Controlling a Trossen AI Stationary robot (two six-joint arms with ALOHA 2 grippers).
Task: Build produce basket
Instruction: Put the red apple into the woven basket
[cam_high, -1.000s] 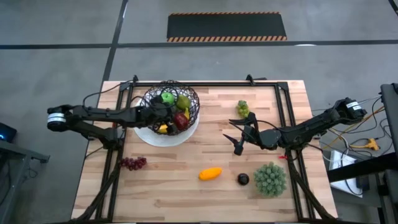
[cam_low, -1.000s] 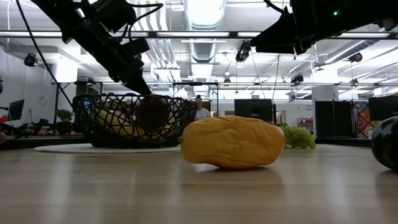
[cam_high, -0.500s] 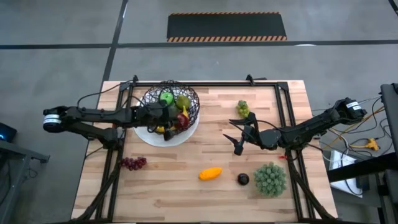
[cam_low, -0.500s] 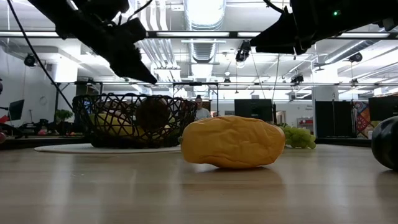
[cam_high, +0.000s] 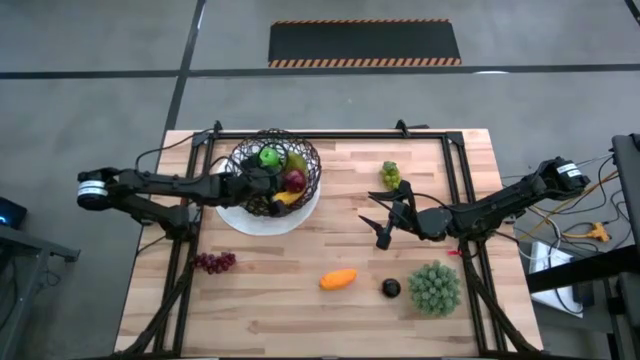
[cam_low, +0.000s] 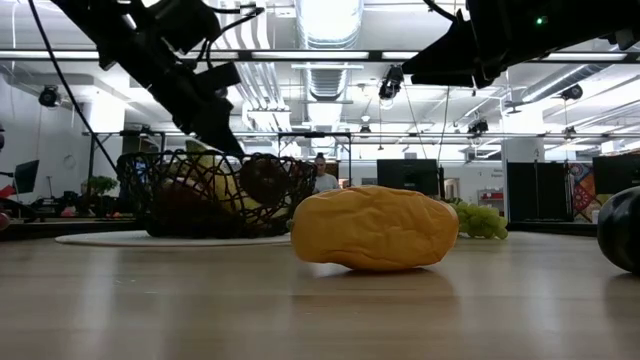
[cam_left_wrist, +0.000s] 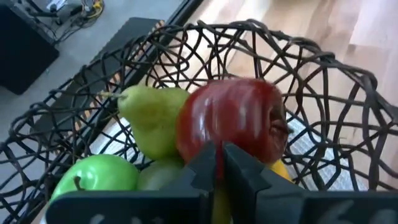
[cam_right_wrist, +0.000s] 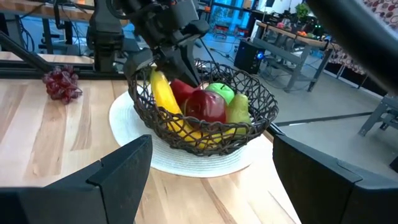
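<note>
The black wire basket (cam_high: 276, 172) stands on a white plate (cam_high: 262, 218) at the table's far left. It holds a green apple (cam_high: 268, 156), a pear (cam_left_wrist: 152, 118), a red apple (cam_left_wrist: 233, 121) and a banana (cam_right_wrist: 163, 96). My left gripper (cam_left_wrist: 221, 163) is shut and reaches down into the basket, its tips by the red apple. My right gripper (cam_high: 379, 222) hangs open above the table's middle right. On the wood lie green grapes (cam_high: 390, 175), purple grapes (cam_high: 214, 262), an orange piece (cam_high: 338, 279) and a dark plum (cam_high: 391, 288). My left gripper's shut fingertips (cam_left_wrist: 208, 163) stand at the near side of the red apple (cam_left_wrist: 214, 134), slanting down into the basket from the table's left. I cannot tell whether they touch the apple or the banana below them.
A spiky green ball (cam_high: 434, 287) sits near the right near corner, beside the plum. A black frame runs along the table's edges (cam_high: 330, 136). Bare wood lies between the basket and the green grapes. In the low view the orange piece (cam_low: 375, 228) fills the foreground.
My left gripper rose above the basket's rim, then came back down into it. The fruit inside has shifted. The red apple sits farther toward the far edge, and the banana has moved from the basket's near left to its near right. My right arm has kept still.
</note>
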